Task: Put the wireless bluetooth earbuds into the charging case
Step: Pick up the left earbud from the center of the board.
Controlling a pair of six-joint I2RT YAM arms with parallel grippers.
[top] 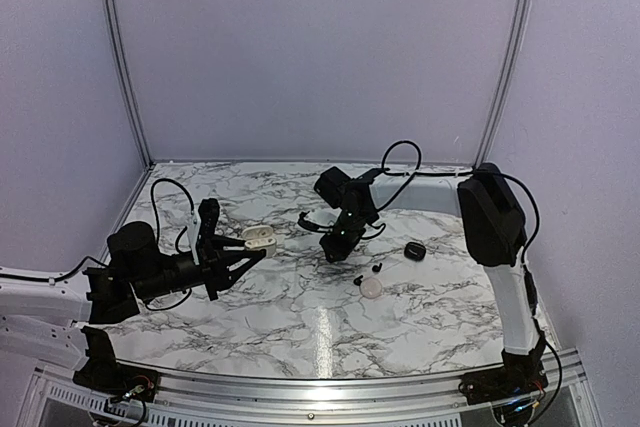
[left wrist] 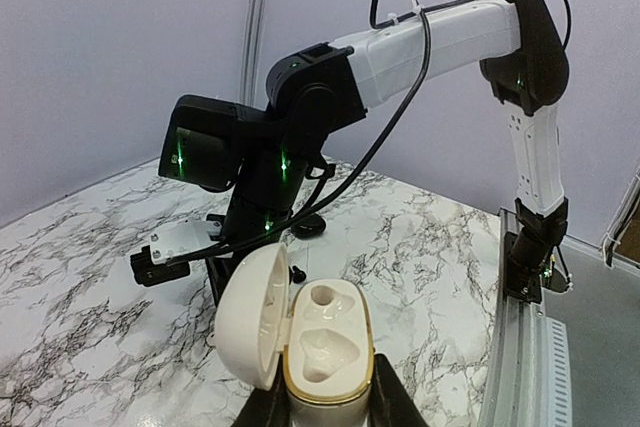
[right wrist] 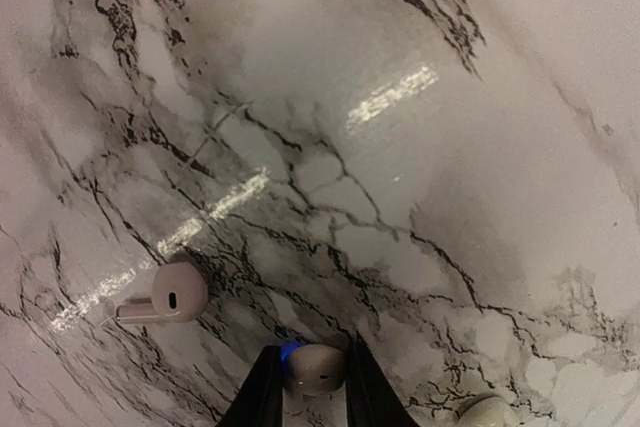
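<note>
The white charging case [left wrist: 325,347] stands open between my left gripper's [left wrist: 328,402] fingers, which are shut on its base. Its lid [left wrist: 250,312] swings out to the left and both moulded cavities are empty. The top view shows this case [top: 259,239] held above the table's left half. My right gripper [right wrist: 312,387] points down at the marble, its fingers shut against both sides of a white earbud [right wrist: 316,367]. A second white earbud [right wrist: 165,295] lies on the table to its left. Two black earbuds [top: 358,280] [top: 376,268] lie right of the right gripper [top: 328,250].
A black case [top: 414,249] sits closed on the marble table [top: 300,327] at the right. A round white pebble-like object [top: 371,288] lies beside the black buds. The right arm [left wrist: 400,47] reaches in from the right and ends to the right of the held case. A raised metal rail [top: 320,387] edges the near side.
</note>
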